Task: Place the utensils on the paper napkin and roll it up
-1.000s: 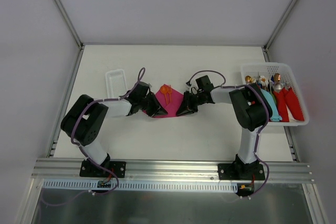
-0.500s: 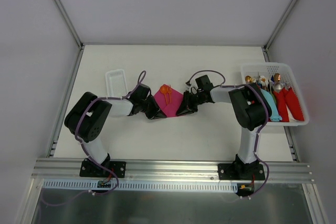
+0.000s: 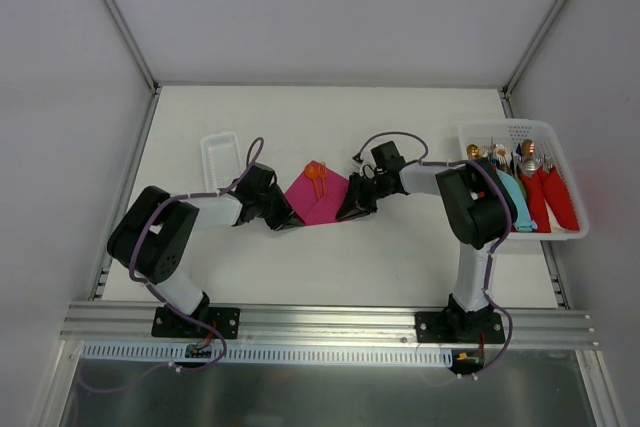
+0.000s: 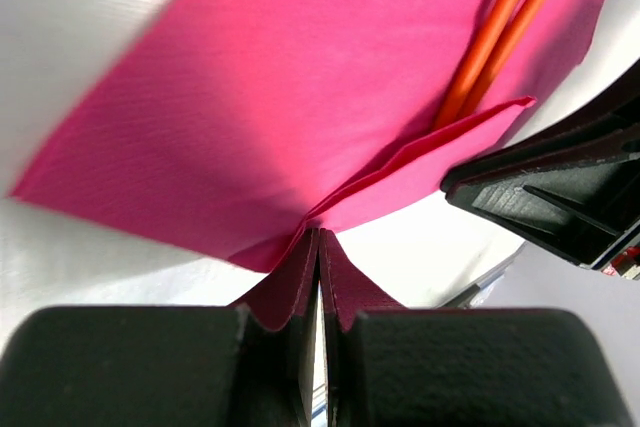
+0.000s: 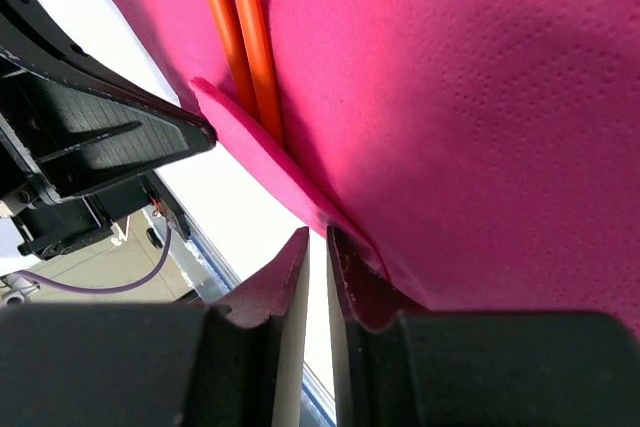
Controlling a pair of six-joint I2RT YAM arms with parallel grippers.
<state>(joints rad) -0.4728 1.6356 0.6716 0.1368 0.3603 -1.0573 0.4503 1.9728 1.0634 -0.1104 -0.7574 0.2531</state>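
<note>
The napkin (image 3: 316, 201) sat on the surface (image 3: 400, 257) around the middle of the top view, tilted like a diamond, with the orange utensils (image 3: 318, 177) lying side by side on its upper part. Left claw (image 4: 318, 243) was pinched shut on the napkin's lower-left edge, paper creased up there. Right claw (image 5: 318, 243), at the lower-right edge, was open just a crack, nothing visibly between its fingers, a napkin fold right at one tip.
</note>
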